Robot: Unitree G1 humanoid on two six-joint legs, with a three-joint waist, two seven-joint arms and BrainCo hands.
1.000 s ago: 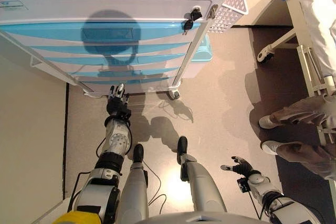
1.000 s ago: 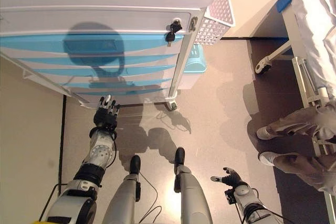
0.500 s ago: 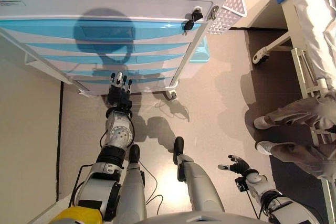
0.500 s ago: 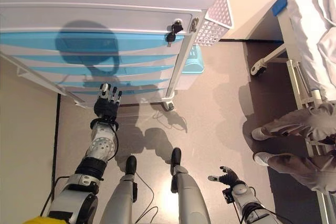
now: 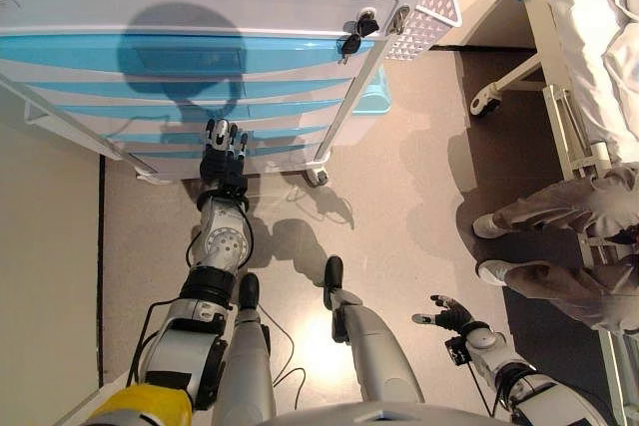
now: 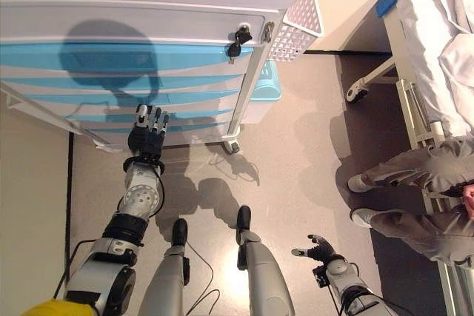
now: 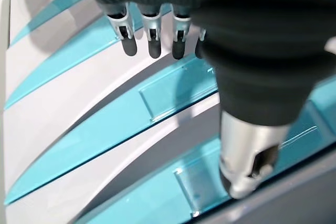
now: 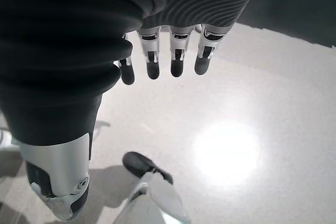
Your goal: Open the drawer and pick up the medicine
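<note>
A white medical cart (image 5: 200,7) with several blue-fronted drawers (image 5: 200,87) stands in front of me; all drawers are closed and no medicine shows. My left hand (image 5: 222,159) is stretched out with straight fingers, held close before the lower drawer fronts (image 7: 131,124); its fingertips (image 7: 152,45) hover just off the blue fronts. My right hand (image 5: 449,316) hangs open low at my right side, over the floor, holding nothing. A key (image 5: 352,39) hangs in the lock at the cart's upper right corner.
A white mesh basket (image 5: 424,17) hangs on the cart's right side, with a light blue bin (image 5: 374,97) on the floor below it. A bed frame on castors (image 5: 559,97) stands at the right. A person's legs and shoes (image 5: 539,246) are beside it.
My left hand has risen from the cart's base up to the lower drawer fronts. The camera has shifted a little. The right hand has stayed in place.
</note>
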